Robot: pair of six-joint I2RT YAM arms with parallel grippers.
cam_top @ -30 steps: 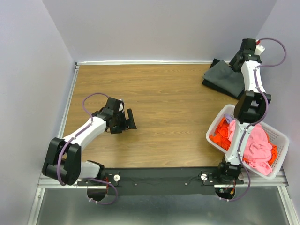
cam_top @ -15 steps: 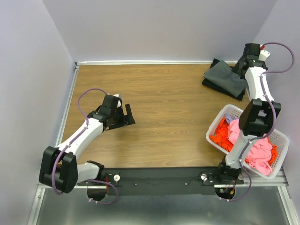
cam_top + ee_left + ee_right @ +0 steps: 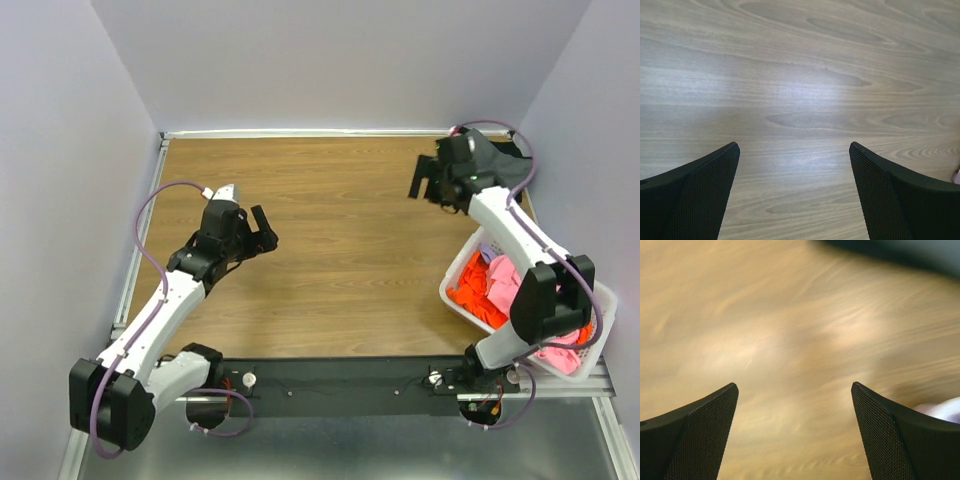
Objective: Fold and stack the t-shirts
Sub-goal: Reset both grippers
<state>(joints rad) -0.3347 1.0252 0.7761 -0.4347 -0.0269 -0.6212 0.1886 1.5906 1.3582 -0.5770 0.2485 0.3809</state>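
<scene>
A folded dark grey t-shirt (image 3: 497,158) lies at the table's back right corner, partly hidden by my right arm. Orange t-shirts (image 3: 471,291) and pink t-shirts (image 3: 506,281) lie crumpled in the white basket (image 3: 449,300) at the right. My right gripper (image 3: 420,186) is open and empty over bare wood, just left of the dark shirt. Its blurred wrist view (image 3: 794,386) shows dark cloth (image 3: 890,250) at the top edge. My left gripper (image 3: 263,228) is open and empty over bare wood at the left, as its wrist view (image 3: 794,146) shows.
Lilac walls close in the wooden table (image 3: 340,250) on the left, back and right. A metal rail (image 3: 340,375) with both arm bases runs along the near edge. The basket overhangs the front right corner.
My right gripper has swung from the back right corner, beyond the dark shirt, leftward over the bare wood. My left arm has stretched out and its gripper has moved slightly away from the near edge.
</scene>
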